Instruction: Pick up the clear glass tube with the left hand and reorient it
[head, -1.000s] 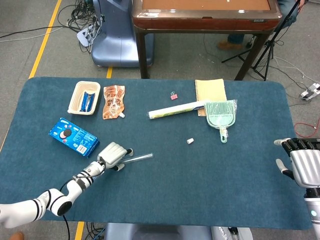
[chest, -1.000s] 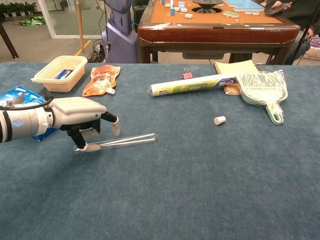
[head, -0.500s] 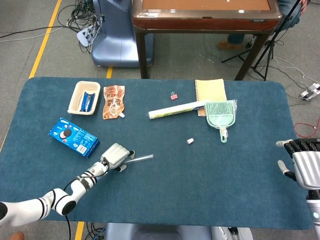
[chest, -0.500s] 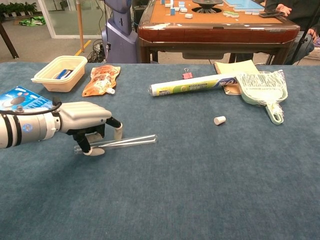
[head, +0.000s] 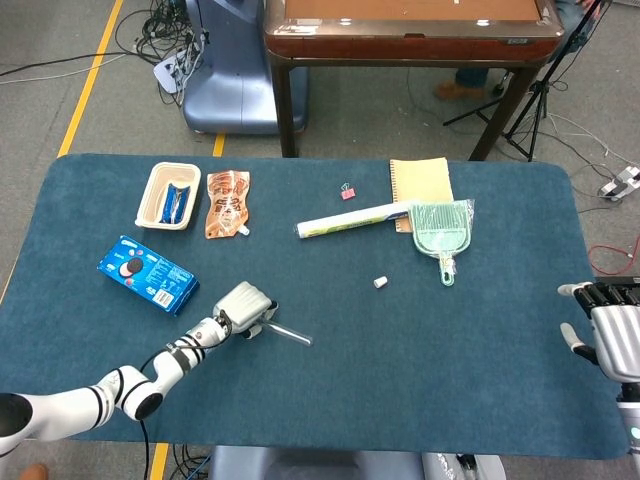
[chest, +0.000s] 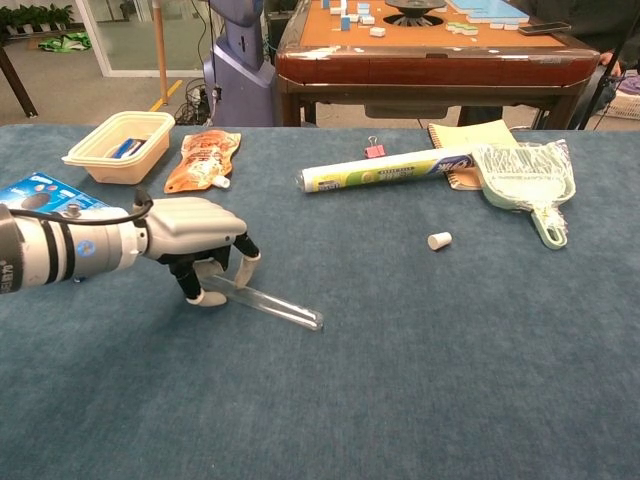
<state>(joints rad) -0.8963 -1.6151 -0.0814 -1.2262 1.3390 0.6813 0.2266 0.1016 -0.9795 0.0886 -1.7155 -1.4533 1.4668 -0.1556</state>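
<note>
**Tube in the left robot hand**

The left robot hand (chest: 200, 245) holds one end of the clear glass tube (chest: 270, 303) between curled fingers. The tube slants from the hand down to the blue counter (chest: 450, 380), its free end away from the hand. The right robot hand (head: 612, 335) holds nothing, fingers apart.

- The head view looks steeply down from high above the near edge, taking in the whole blue felt-covered desk (head: 400, 400) and the floor beyond.
- The chest view sits low and close, facing the far side across the desk.
- Both share the long rolled paper tube (head: 350, 219) (chest: 385, 170) and the pale green plastic dustpan (head: 441, 227) (chest: 527, 178).
</note>
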